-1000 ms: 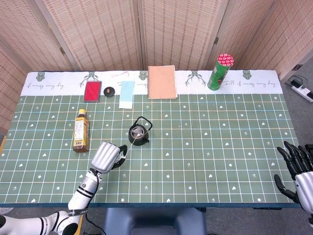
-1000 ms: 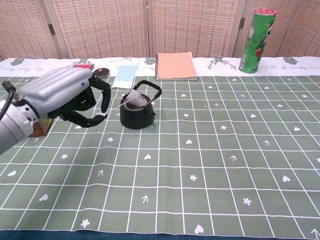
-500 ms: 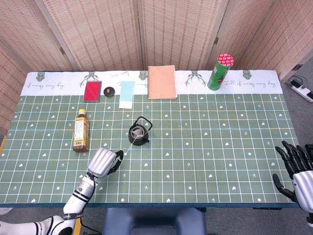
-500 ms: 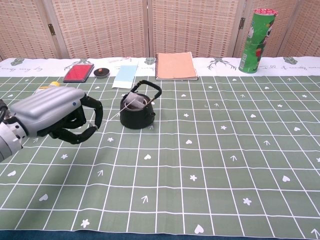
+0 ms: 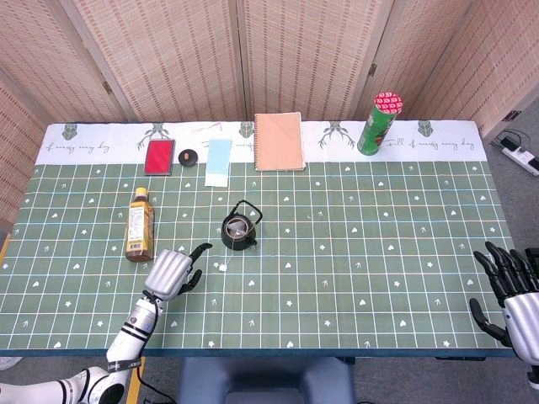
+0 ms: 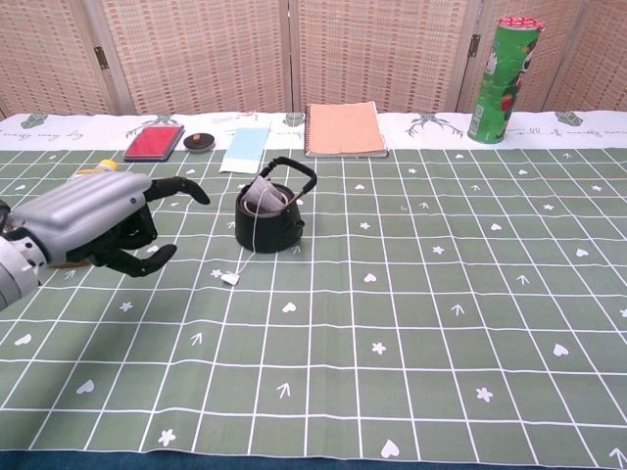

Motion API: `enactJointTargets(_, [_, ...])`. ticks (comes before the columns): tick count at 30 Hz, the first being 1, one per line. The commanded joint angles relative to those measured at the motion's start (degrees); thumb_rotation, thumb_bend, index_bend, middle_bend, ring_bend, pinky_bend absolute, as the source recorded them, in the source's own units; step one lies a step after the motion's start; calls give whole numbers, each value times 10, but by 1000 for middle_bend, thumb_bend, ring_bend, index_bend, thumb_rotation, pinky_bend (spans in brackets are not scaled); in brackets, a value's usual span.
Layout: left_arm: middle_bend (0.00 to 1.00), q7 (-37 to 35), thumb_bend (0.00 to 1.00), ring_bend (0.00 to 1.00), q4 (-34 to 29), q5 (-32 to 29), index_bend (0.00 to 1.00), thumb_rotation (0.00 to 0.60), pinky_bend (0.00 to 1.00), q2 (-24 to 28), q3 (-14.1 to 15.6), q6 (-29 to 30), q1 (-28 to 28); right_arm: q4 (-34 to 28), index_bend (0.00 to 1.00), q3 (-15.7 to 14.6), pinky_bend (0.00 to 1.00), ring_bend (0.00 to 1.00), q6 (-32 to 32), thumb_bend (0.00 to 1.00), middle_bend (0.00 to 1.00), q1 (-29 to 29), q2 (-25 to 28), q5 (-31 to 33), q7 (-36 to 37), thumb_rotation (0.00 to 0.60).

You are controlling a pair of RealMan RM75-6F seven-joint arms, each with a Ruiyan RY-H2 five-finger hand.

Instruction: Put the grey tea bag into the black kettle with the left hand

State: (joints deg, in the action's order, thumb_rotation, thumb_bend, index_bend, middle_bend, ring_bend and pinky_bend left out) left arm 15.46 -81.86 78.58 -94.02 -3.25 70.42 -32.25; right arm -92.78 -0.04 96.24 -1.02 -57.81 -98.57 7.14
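Note:
The black kettle [image 5: 239,231] [image 6: 268,219] stands near the table's middle with the grey tea bag [image 6: 263,199] [image 5: 239,225] resting in its mouth. The bag's string runs down over the kettle's front to a small white tag [image 6: 230,278] [image 5: 224,268] lying on the cloth. My left hand [image 5: 170,272] [image 6: 90,222] hovers to the left of the kettle, apart from it, fingers spread and holding nothing. At the table's front right corner my right hand [image 5: 512,296] stays open with nothing in it; it is out of the chest view.
A brown bottle [image 5: 139,224] lies left of the kettle, just behind my left hand. Along the far edge sit a red case [image 5: 159,156], a small black disc [image 5: 188,155], a light blue card [image 5: 218,162], a tan notebook [image 5: 280,140] and a green canister [image 5: 378,124].
My left hand has drawn back to the left and toward the front edge, away from the kettle, and opened its fingers. The tea bag's string and tag dropped onto the cloth.

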Motion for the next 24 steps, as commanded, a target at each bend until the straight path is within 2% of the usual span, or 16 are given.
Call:
enactJointTargets(1, [1000, 15, 458, 1000, -62, -14, 137, 600, 991, 35, -20, -3, 0, -2, 0, -1, 0, 0, -5, 478, 0, 2, -1, 0, -4, 600])
enactJointTargets(2, [1000, 22, 458, 1000, -82, -24, 126, 600, 996, 45, -26, -12, -3, -3, 0, -1, 0, 0, -7, 478, 0, 2, -1, 0, -6, 600])
enactJointTargets(5, [1000, 61, 458, 1000, -161, -105, 112, 600, 1000, 89, -55, -69, -23, -4, 0, -2, 0, 0, -10, 477, 0, 4, -2, -1, -10, 600])
enactJointTargets(7, [1000, 97, 458, 1000, -221, -196, 109, 600, 1000, 131, -81, -121, -48, -5, 0, -2, 0, 0, -11, 478, 0, 4, -1, 1, -9, 600])
enactJointTargets(10, [1000, 118, 458, 1000, -269, -298, 105, 600, 1000, 165, -119, -155, -86, -4, 0, -1, 0, 0, -12, 478, 0, 5, 1, 2, -5, 600])
enactJointTargets(12, [1000, 137, 458, 1000, -278, -351, 107, 600, 1000, 175, -130, -169, -113, -3, 0, -2, 0, 0, -13, 478, 0, 6, 2, 2, -1, 600])
enactJointTargets(18, [1000, 189, 458, 1000, -279, -487, 107, 600, 1000, 187, -135, -183, -191, -1, 0, -1, 0, 0, -3, 478, 0, 2, 6, 1, 15, 600])
enactJointTargets(20, [1000, 194, 458, 1000, -275, -508, 107, 600, 1000, 184, -135, -179, -209, 0, 0, -2, 0, 0, 0, 478, 0, 2, 7, 0, 20, 600])
enactJointTargets(24, [1000, 187, 458, 1000, -264, -510, 107, 600, 1000, 170, -136, -175, -230, 1, 0, -4, 0, 0, -1, 478, 0, 2, 10, -3, 26, 600])
